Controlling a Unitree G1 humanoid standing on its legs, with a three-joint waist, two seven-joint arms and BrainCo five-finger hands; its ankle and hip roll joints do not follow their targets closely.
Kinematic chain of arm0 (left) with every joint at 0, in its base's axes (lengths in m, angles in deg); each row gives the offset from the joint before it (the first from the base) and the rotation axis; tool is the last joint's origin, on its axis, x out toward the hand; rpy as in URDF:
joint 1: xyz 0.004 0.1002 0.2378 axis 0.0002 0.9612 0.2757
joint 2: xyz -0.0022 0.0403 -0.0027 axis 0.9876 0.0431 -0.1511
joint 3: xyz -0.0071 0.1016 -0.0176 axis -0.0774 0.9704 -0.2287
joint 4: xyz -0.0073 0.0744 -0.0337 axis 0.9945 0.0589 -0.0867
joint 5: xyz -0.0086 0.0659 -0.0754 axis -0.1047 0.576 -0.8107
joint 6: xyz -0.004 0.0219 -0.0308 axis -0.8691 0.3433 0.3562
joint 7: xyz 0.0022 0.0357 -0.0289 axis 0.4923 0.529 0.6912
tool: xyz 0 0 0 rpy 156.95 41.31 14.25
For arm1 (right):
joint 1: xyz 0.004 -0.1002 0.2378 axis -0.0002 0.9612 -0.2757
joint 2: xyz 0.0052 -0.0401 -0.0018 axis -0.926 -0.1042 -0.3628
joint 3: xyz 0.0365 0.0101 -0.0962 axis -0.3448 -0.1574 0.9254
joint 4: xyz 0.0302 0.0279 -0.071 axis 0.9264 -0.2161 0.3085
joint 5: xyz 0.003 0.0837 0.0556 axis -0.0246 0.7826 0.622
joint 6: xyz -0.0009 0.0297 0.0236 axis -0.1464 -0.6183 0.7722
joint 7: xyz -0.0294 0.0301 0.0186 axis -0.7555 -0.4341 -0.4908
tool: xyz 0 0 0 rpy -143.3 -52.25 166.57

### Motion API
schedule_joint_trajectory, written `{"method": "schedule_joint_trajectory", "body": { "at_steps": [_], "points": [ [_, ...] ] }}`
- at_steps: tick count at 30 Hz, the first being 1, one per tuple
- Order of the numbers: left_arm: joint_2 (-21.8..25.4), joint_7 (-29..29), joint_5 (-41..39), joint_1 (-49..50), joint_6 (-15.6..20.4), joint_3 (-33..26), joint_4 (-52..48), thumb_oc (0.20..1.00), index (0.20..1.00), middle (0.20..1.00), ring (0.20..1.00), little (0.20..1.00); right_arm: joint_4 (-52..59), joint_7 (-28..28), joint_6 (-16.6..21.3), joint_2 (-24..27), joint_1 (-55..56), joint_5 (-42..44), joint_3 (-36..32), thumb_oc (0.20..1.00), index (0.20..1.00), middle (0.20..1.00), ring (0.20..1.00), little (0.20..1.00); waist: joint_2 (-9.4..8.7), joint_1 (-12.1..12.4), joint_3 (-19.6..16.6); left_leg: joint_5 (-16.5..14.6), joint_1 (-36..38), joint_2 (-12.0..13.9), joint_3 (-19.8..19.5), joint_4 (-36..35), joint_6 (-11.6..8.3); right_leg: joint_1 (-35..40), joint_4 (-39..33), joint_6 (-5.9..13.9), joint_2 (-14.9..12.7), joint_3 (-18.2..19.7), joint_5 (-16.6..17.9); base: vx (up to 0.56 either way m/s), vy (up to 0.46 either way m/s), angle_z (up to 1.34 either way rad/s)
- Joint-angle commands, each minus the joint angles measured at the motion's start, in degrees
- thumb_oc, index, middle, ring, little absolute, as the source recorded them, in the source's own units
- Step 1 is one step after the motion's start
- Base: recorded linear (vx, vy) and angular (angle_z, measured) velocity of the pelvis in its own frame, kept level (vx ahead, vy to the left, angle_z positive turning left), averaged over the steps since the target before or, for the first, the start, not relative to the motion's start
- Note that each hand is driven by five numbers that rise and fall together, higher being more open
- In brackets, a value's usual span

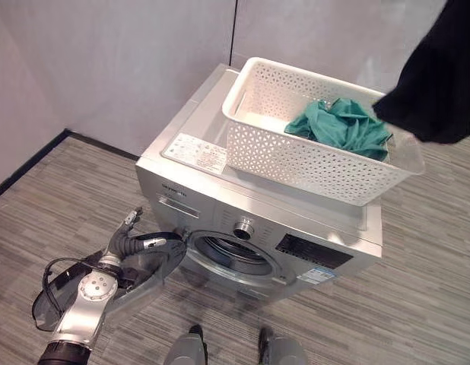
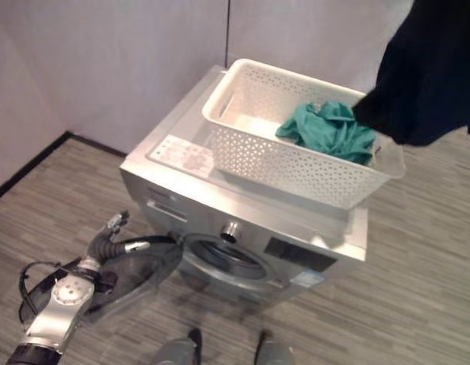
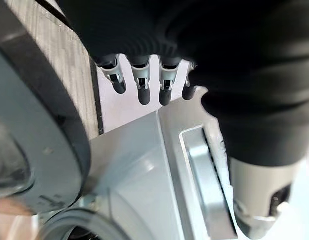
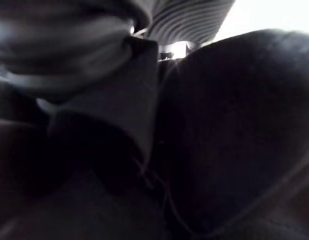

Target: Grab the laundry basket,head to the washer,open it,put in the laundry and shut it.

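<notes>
A white perforated laundry basket [image 1: 296, 163] stands on top of the silver washer [image 1: 220, 205], with a teal cloth [image 1: 345, 125] bunched in its right end. The washer's round door [image 1: 147, 277] is swung open to the left and the drum opening [image 1: 231, 255] is exposed. My left hand [image 1: 128, 242] is beside the top of the open door, its fingers [image 3: 139, 87] relaxed and holding nothing. A black garment [image 1: 440, 76] hangs in the air above the basket's right end. In the right wrist view my right hand [image 4: 64, 50] curls into this dark cloth [image 4: 229, 140].
The washer stands against a pale wall corner, with a black skirting strip [image 1: 37, 156] along the floor at the left. Striped wood-look floor [image 1: 417, 289] lies around it. A control knob [image 1: 243, 228] sits above the drum opening, and a label [image 1: 195, 152] lies on the washer's top.
</notes>
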Motion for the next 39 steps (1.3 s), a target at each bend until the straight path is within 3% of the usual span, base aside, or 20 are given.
{"method": "schedule_joint_trajectory", "body": {
  "at_steps": [1, 6, 8, 12, 15, 16, 19, 20, 21, 22, 23, 25, 26, 29, 34, 39],
  "points": [
    [2.8, -2.0, -2.5, 0.2, 6.0, -1.5, -5.6, 1.0, 1.0, 1.0, 1.0, 1.0, 1.5, -2.5, 1.1, -2.2, 0.0, -2.8, -3.2, 0.2, 0.2, 0.2, 0.2, 0.2, -1.96, 3.0, -3.8, -2.3, 0.3, -2.4, -5.6, -5.5, 0.93, 3.4, -4.9, -0.62, 1.9, -0.3, 3.6, -0.13, -0.044, -0.35],
    [4.0, -5.0, -0.4, -0.9, 8.8, -4.0, -10.9, 1.0, 1.0, 1.0, 1.0, 1.0, 3.9, -2.8, 2.4, -6.4, 2.4, -2.4, -4.0, 0.2, 0.2, 0.2, 0.2, 0.2, -4.38, 6.8, -5.8, 0.8, -2.3, -2.5, -1.6, -7.1, 0.03, 9.1, -13.3, -1.95, 3.8, -0.2, 0.6, -0.17, -0.069, -0.17],
    [6.0, -6.1, 3.4, -2.4, 9.8, -5.2, -15.3, 1.0, 1.0, 1.0, 1.0, 1.0, 3.8, -3.0, 2.8, -7.5, 1.6, -1.9, -3.0, 0.2, 0.2, 0.2, 0.2, 0.2, -4.83, 7.7, -5.7, 2.5, -3.8, -1.7, -0.9, -6.7, -1.13, 10.8, -18.4, -3.06, 4.5, 0.6, -0.2, -0.2, -0.143, -0.61],
    [6.9, -6.5, 3.0, -5.8, 11.1, -5.1, -19.6, 1.0, 1.0, 1.0, 1.0, 1.0, 4.2, -3.1, 3.3, -8.8, -0.4, -1.1, -1.4, 0.2, 0.2, 0.2, 0.2, 0.2, -4.69, 7.9, -4.1, 4.1, -6.6, -0.3, -1.2, -4.0, -2.67, 11.8, -21.8, -4.66, 6.1, 0.1, -0.5, -0.18, -0.121, -0.09],
    [6.6, -7.2, 1.9, -9.0, 11.5, -3.7, -21.4, 1.0, 1.0, 1.0, 1.0, 1.0, 3.9, -3.6, 3.7, -10.1, -2.9, -0.3, 0.5, 0.2, 0.2, 0.2, 0.2, 0.2, -3.83, 7.4, -3.2, 5.4, -7.7, 0.3, -1.6, -3.6, -3.37, 12.3, -23.2, -5.38, 7.4, -0.3, -0.6, -0.23, -0.093, -0.01],
    [6.2, -7.3, 1.4, -15.7, 11.9, 0.1, -23.1, 1.0, 1.0, 1.0, 1.0, 1.0, 2.4, -3.9, 4.0, -11.0, -4.9, 1.3, 2.7, 0.2, 0.2, 0.2, 0.2, 0.2, -3.23, 5.8, -2.0, 7.9, -9.7, 1.5, 0.6, -2.7, -4.73, 11.6, -22.9, -6.77, 8.5, -1.3, -1.3, -0.26, -0.07, 0.06],
    [5.3, -7.5, 1.3, -19.2, 11.9, 2.1, -22.4, 1.0, 1.0, 1.0, 1.0, 1.0, 1.7, -4.0, 4.1, -10.3, -7.0, 2.0, 4.2, 0.2, 0.2, 0.2, 0.2, 0.2, -2.66, 5.0, -1.1, 8.3, -11.3, 2.6, 2.4, -0.6, -5.32, 10.7, -22.4, -7.32, 8.6, -2.6, -1.1, -0.22, -0.043, 0.6],
    [3.8, -7.2, 0.9, -23.5, 11.2, 4.9, -21.5, 1.0, 1.0, 1.0, 1.0, 1.0, 1.0, -3.8, 4.1, -10.3, -8.0, 2.5, 6.0, 0.2, 0.2, 0.2, 0.2, 0.2, -3.05, 2.7, -0.7, 5.3, -11.0, 7.2, 8.0, 4.5, -5.76, 9.1, -21.3, -7.8, 7.5, -4.8, -0.9, -0.24, -0.005, 0.65],
    [3.5, -6.7, 0.6, -24.5, 10.9, 5.4, -21.8, 1.0, 1.0, 1.0, 1.0, 1.0, 1.1, -3.6, 4.3, -11.1, -9.2, 2.8, 7.1, 0.2, 0.2, 0.2, 0.2, 0.2, -3.4, 2.5, -0.6, 3.2, -10.5, 9.2, 6.3, 8.3, -6.06, 8.4, -21.0, -7.72, 6.6, -5.1, 0.0, -0.25, 0.034, 0.67],
    [3.1, -6.0, -1.1, -25.5, 10.5, 6.7, -22.3, 1.0, 1.0, 1.0, 1.0, 1.0, 0.0, -3.4, 4.8, -14.0, -11.7, 3.6, 9.4, 0.2, 0.2, 0.2, 0.2, 0.2, -3.67, 3.0, -0.6, -0.2, -8.2, 8.7, -1.7, 12.1, -6.55, 7.7, -20.5, -7.6, 5.6, -4.2, 1.2, -0.1, 0.052, 0.32],
    [3.1, -5.9, -1.2, -25.6, 10.4, 6.6, -22.2, 1.0, 1.0, 1.0, 1.0, 1.0, -0.3, -3.5, 4.8, -14.1, -12.1, 3.6, 9.7, 0.2, 0.2, 0.2, 0.2, 0.2, -3.56, 2.8, -0.5, 0.1, -8.4, 8.7, -1.9, 12.1, -6.49, 7.7, -20.5, -7.61, 5.6, -4.4, 1.4, -0.02, 0.075, 0.0],
    [3.0, -5.7, -3.8, -25.9, 10.0, 7.2, -22.1, 1.0, 1.0, 1.0, 1.0, 1.0, -2.7, -3.1, 5.3, -17.1, -13.3, 4.8, 11.4, 0.2, 0.2, 0.2, 0.2, 0.2, -2.66, 2.8, -1.6, -1.4, -2.5, 9.1, -10.0, 8.6, -7.06, 7.2, -20.6, -7.06, 5.9, -3.2, 1.4, 0.05, 0.093, -0.13],
    [2.6, -6.1, -5.3, -26.2, 9.9, 7.1, -22.1, 1.0, 1.0, 1.0, 1.0, 1.0, -3.8, -2.9, 5.2, -17.7, -14.1, 5.2, 11.9, 0.2, 0.2, 0.2, 0.2, 0.2, -1.91, 2.1, -2.2, -0.7, -0.2, 9.8, -12.3, 5.2, -7.63, 7.3, -20.9, -6.79, 6.3, -2.8, 1.4, 0.07, 0.136, -0.04],
    [-0.3, -6.6, -9.3, -30.1, 9.6, 9.3, -20.2, 1.0, 1.0, 1.0, 1.0, 1.0, -5.8, -2.5, 4.3, -19.1, -15.9, 6.2, 13.1, 0.2, 0.2, 0.2, 0.2, 0.2, -0.22, -0.2, -5.3, 0.5, 5.2, 10.7, -11.6, -7.1, -9.0, 7.4, -22.0, -6.26, 6.5, -3.2, 2.1, 0.06, 0.138, 0.09],
    [-2.1, -6.0, -13.4, -34.8, 9.3, 13.2, -18.2, 1.0, 1.0, 1.0, 1.0, 1.0, -8.5, -2.7, 3.5, -20.5, -18.0, 7.1, 14.8, 0.2, 0.2, 0.2, 0.2, 0.2, 1.14, -0.6, -6.6, 1.2, 8.2, 9.1, -11.7, -12.0, -9.26, 7.5, -22.0, -5.53, 4.8, -3.6, 3.0, 0.01, 0.172, 0.11],
    [-4.2, -6.7, -17.0, -38.4, 9.8, 16.0, -15.4, 1.0, 1.0, 1.0, 1.0, 1.0, -11.6, -2.5, 2.9, -23.7, -19.9, 7.9, 16.9, 0.2, 0.2, 0.2, 0.2, 0.2, 2.09, -0.5, -7.2, 0.8, 9.9, 7.0, -10.9, -14.1, -8.25, 7.3, -22.2, -4.04, 2.7, -3.0, 4.9, -0.02, 0.128, -0.1]
  ]
}}
